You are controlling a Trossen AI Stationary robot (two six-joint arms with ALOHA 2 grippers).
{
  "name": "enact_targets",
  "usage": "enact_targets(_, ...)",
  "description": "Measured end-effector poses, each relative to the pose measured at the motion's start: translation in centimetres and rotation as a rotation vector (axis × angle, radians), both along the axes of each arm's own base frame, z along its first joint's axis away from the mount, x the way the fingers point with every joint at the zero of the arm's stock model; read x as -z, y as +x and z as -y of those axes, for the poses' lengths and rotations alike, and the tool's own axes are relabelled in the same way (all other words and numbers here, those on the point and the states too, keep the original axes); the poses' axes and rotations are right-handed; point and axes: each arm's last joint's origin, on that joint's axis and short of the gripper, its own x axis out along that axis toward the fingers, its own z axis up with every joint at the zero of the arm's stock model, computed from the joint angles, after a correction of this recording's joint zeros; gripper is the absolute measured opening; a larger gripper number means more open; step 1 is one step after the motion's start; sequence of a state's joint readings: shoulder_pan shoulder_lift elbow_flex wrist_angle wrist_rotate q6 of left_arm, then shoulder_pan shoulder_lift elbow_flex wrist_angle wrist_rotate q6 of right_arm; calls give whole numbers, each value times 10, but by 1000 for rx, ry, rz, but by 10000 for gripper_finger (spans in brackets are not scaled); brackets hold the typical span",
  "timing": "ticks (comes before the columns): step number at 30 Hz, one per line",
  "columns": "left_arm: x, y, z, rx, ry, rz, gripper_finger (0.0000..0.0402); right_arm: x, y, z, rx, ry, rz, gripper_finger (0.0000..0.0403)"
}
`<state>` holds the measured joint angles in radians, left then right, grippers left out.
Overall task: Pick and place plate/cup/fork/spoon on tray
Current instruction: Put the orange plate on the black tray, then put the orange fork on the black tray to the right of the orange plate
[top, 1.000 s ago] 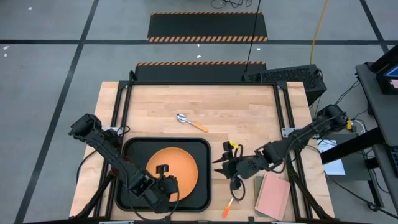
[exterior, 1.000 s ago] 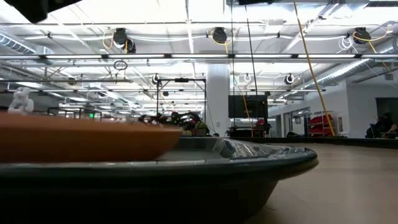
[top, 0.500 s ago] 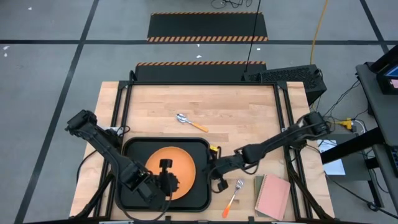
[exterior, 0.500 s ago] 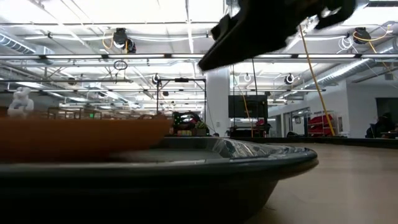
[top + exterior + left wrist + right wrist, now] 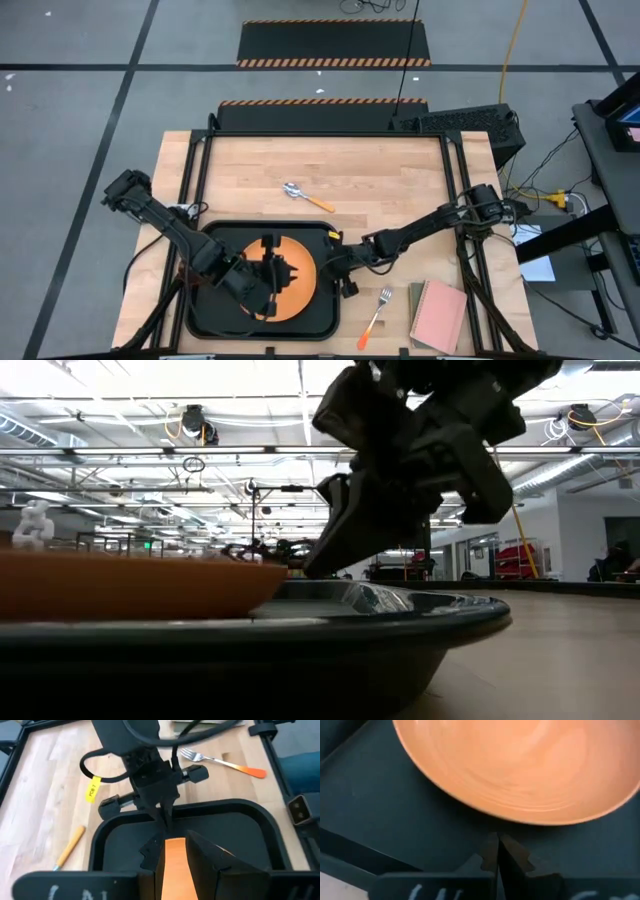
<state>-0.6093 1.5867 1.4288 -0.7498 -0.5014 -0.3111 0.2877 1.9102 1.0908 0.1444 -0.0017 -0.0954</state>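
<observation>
On the left of the table (image 5: pixel 400 170), the black tray (image 5: pixel 210 310) lies near the front edge with the orange plate (image 5: pixel 300 290) resting inside it. The left pincer (image 5: pixel 283 272) is high over the plate, its two fingers (image 5: pixel 205 857) part open, and it is not holding the plate; the left wrist view shows the orange edge running up between them. Just to the right, the right pincer (image 5: pixel 333 262) reaches in over the tray's right rim, its tips pressed together with nothing between them; the right wrist view shows them meeting above the tray floor just beside the plate's edge. Farther back on the bare wood, the spoon (image 5: pixel 305 196) lies well apart from the tray. The fork (image 5: pixel 377 310) lies on the table just right of the tray, and a pink notebook (image 5: pixel 440 316) sits beside it toward the right front corner.
</observation>
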Motion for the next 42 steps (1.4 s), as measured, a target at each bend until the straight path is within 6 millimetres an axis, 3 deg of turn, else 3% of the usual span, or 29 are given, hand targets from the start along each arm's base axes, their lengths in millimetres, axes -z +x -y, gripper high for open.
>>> enact_targets(13,-1,3,-3,-26,4,23,81,6,7,3,9,-25,50,0)
enact_targets(31,-1,2,-2,-22,3,24,81,29,46,-9,-26,-22,48,0)
enact_targets(42,-1,3,-1,-20,3,26,81,24,45,-8,-26,-26,39,0)
